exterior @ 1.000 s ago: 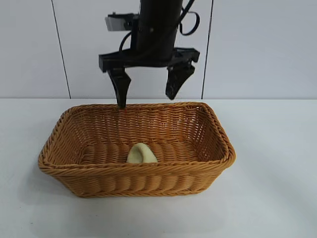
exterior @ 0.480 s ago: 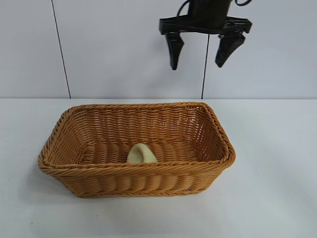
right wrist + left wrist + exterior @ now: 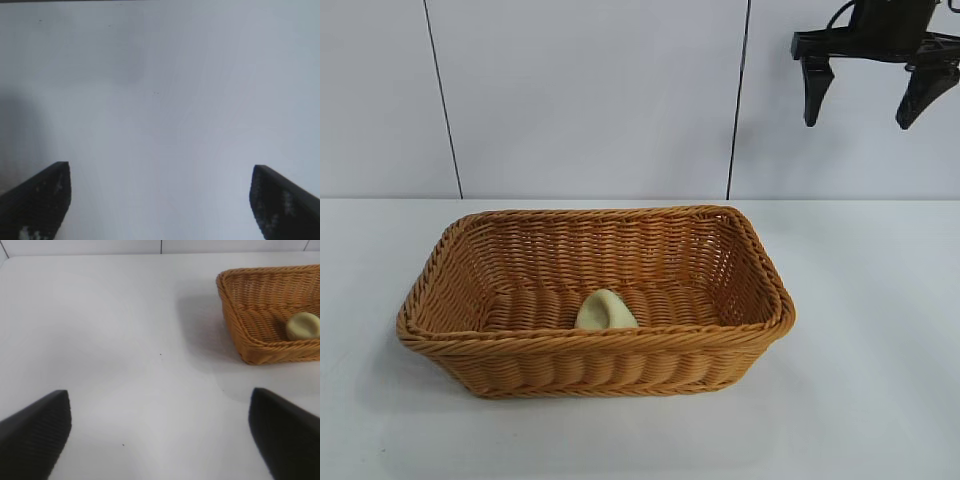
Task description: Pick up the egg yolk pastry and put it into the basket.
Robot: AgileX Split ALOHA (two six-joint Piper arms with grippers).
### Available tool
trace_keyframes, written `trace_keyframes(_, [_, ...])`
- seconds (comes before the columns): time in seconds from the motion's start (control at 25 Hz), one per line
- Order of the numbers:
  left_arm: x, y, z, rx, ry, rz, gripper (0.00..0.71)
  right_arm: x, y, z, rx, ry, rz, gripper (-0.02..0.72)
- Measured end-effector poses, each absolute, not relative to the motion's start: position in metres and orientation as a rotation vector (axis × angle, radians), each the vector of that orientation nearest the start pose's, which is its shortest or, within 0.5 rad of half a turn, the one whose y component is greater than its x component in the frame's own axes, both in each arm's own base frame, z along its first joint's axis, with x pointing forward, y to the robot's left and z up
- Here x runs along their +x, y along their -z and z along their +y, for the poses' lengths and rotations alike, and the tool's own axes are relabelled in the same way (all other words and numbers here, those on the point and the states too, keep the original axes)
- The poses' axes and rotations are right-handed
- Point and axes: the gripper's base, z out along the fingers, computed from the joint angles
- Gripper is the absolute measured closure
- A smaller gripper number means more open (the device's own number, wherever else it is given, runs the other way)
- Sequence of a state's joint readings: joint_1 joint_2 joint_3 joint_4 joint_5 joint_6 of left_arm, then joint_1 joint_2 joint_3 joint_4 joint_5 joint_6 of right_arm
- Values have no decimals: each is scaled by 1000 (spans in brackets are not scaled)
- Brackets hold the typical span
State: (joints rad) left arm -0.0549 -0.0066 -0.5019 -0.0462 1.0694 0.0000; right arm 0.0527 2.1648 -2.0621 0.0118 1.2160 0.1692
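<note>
The pale yellow egg yolk pastry [image 3: 606,309] lies inside the orange-brown wicker basket [image 3: 590,343], near its front wall. My right gripper [image 3: 868,95] hangs open and empty high above the table, up and to the right of the basket and well clear of it. In the right wrist view the gripper [image 3: 160,200] has its fingers wide apart over bare white table. My left gripper [image 3: 160,440] is open and empty and is out of the exterior view. Its wrist view shows the basket [image 3: 240,310] off to one side with the pastry [image 3: 303,326] in it.
The basket stands in the middle of a white table [image 3: 880,350], with a white panelled wall behind it. Nothing else stands on the table.
My right gripper has risen from just above the basket's back rim and swung far to the right, still open. The pastry and basket have not moved.
</note>
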Motion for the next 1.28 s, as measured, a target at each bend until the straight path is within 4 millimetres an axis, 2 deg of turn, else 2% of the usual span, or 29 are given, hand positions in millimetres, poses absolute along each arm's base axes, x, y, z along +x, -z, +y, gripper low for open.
trace_keyframes(0.16, [-7, -277, -3, 59, 90, 2044, 18, 453, -276, 24, 159, -49, 2819, 8])
trace_keyframes(0.36, [-7, -277, -3, 59, 90, 2044, 18, 407, -278, 20, 122, -16, 2902, 8])
trace_keyframes(0.56, [-7, -277, -3, 59, 90, 2044, 18, 343, -279, 17, 87, -2, 2984, 8])
trace_keyframes(0.88, [-7, -277, -3, 59, 90, 2044, 18, 222, -283, 11, 81, -3, 2998, 8])
trace_keyframes(1.12, [-7, -277, -3, 59, 90, 2044, 18, 147, -275, 7, 59, -18, 2854, 8])
trace_keyframes(1.28, [-7, -277, -3, 59, 90, 2044, 18, 107, -270, 5, 32, -28, 2697, 8])
